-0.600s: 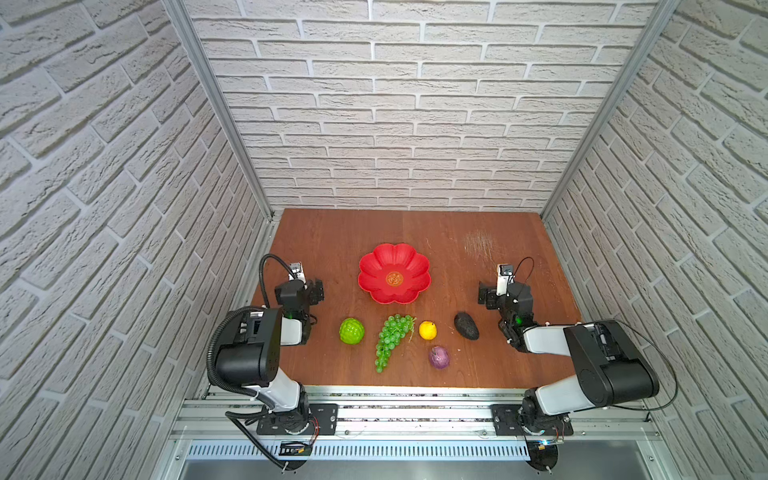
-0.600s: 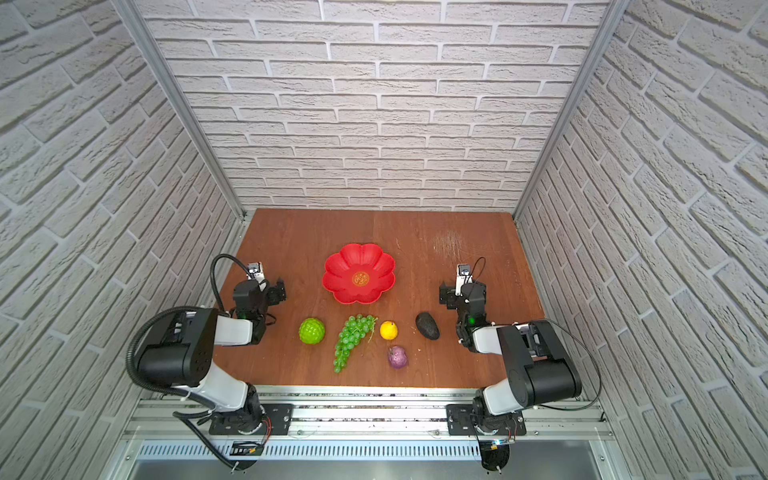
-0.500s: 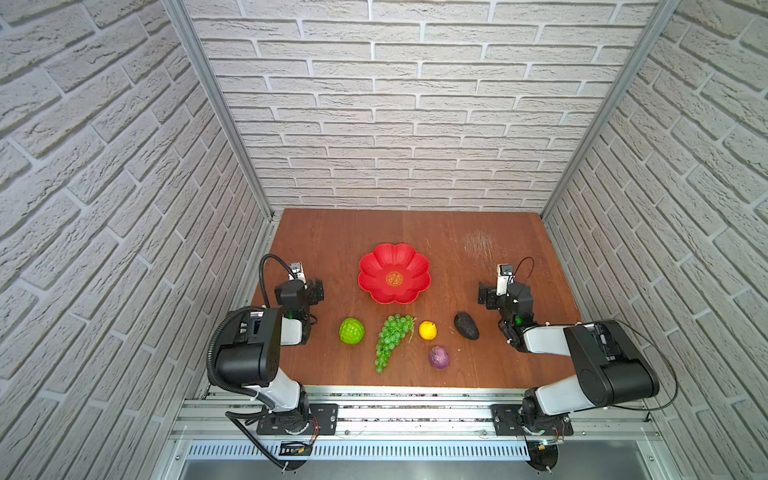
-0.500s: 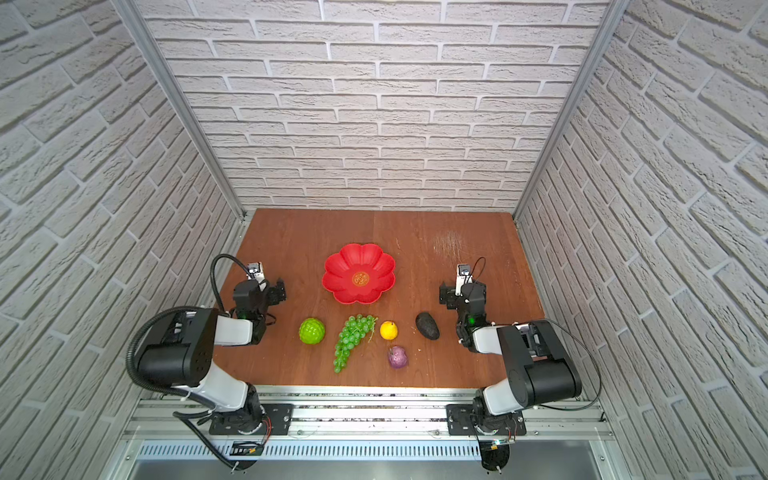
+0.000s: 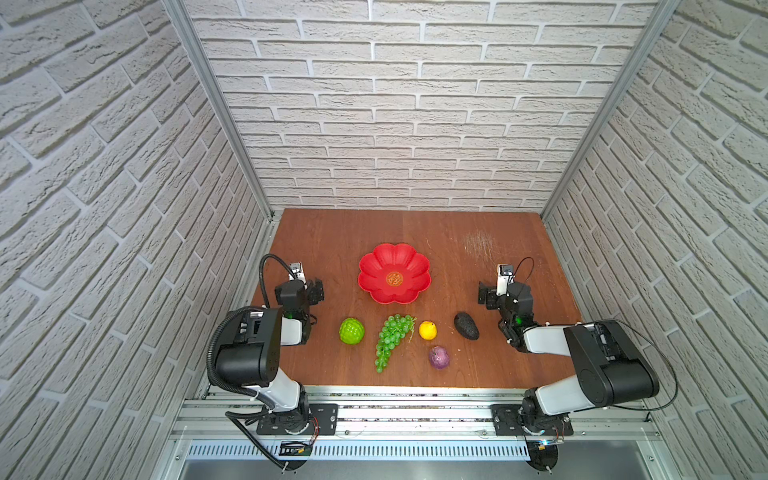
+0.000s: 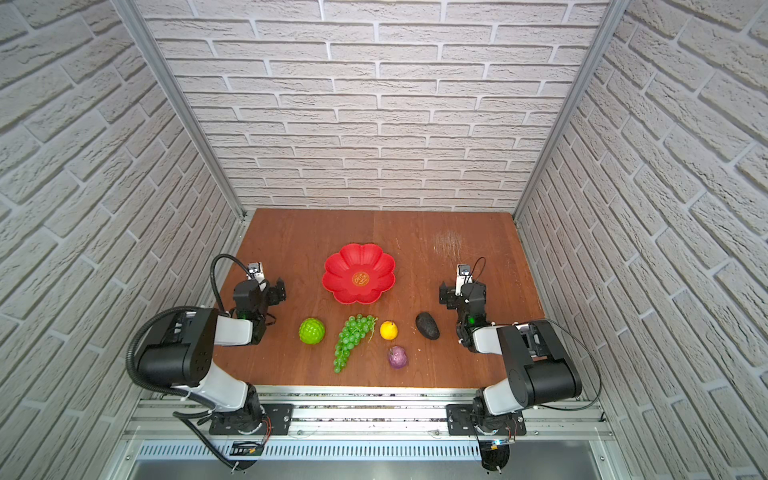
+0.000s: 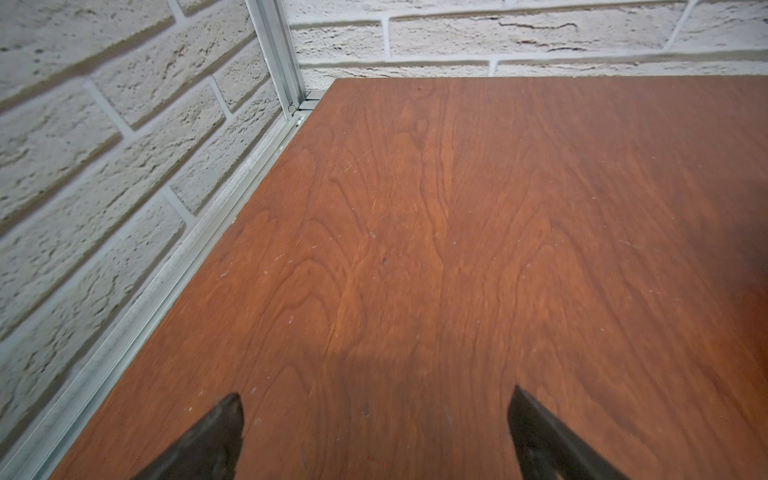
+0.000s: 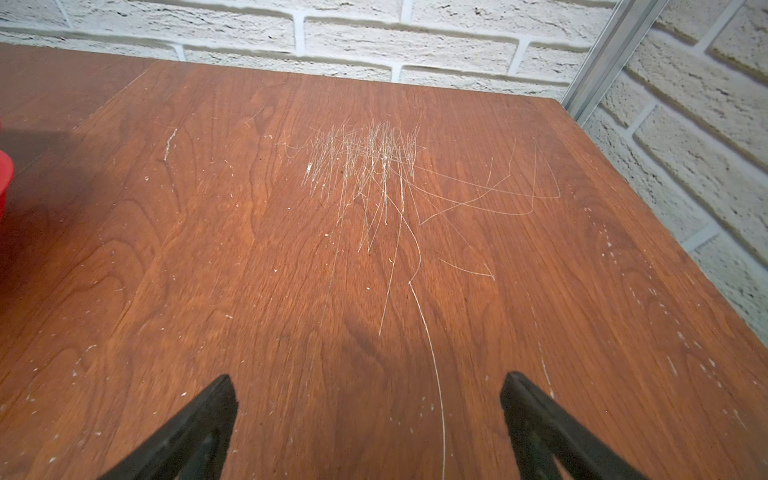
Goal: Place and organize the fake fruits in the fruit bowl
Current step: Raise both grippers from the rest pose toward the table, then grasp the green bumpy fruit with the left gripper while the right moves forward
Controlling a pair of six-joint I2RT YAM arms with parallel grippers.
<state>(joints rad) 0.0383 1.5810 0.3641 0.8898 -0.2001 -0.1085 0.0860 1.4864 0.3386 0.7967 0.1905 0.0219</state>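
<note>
Left fingers (image 7: 216, 436) and right fingers (image 8: 199, 428) gape wide, holding nothing, above the worktop (image 5: 332, 232). Nothing has shifted in the last moment: green ball (image 5: 351, 331), grape bunch (image 5: 390, 338), lemon (image 5: 427, 330), avocado (image 5: 466, 326) and purple fruit (image 5: 439, 357) lie outside your empty fruit bowl (image 5: 370, 270), so you haven't started.

The fruit bowl (image 5: 376, 266) stands mid-table (image 5: 332, 232). Seen from it, the bumpy ball (image 5: 351, 331) lies at 7 o'clock, the grape bunch (image 5: 390, 340) at 6, the lemon (image 5: 427, 330) at 5 and the avocado (image 5: 466, 325) at 4. The roundish fruit (image 5: 439, 357) lies at 5 o'clock from the lemon.
</note>
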